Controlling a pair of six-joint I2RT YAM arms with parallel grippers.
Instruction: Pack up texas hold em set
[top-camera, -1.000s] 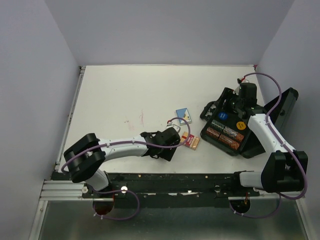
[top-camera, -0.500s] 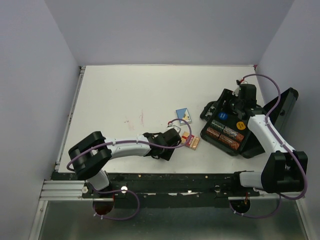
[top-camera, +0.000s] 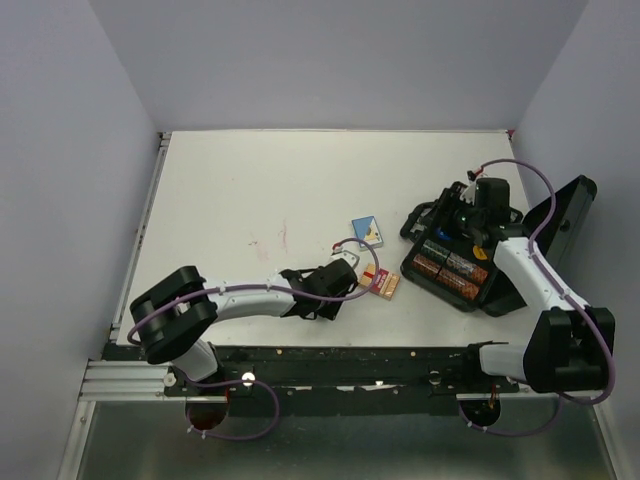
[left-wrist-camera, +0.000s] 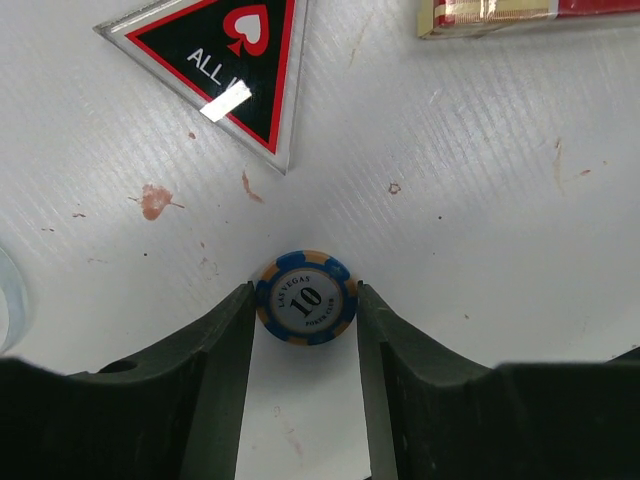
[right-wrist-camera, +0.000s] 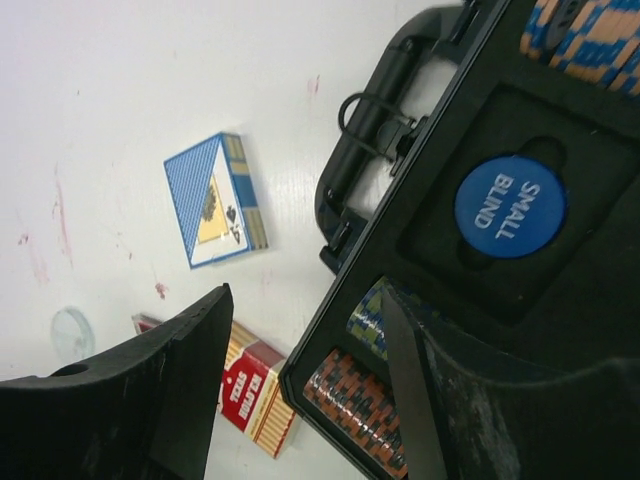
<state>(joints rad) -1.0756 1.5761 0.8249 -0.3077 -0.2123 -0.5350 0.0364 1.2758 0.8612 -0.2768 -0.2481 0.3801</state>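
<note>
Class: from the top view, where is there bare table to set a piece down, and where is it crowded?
Bare: the wide far-left table, from its left edge to the blue card box, and the strip behind the case. Crowded: between the left gripper, shut on the blue chip, the red card box and the case.
</note>
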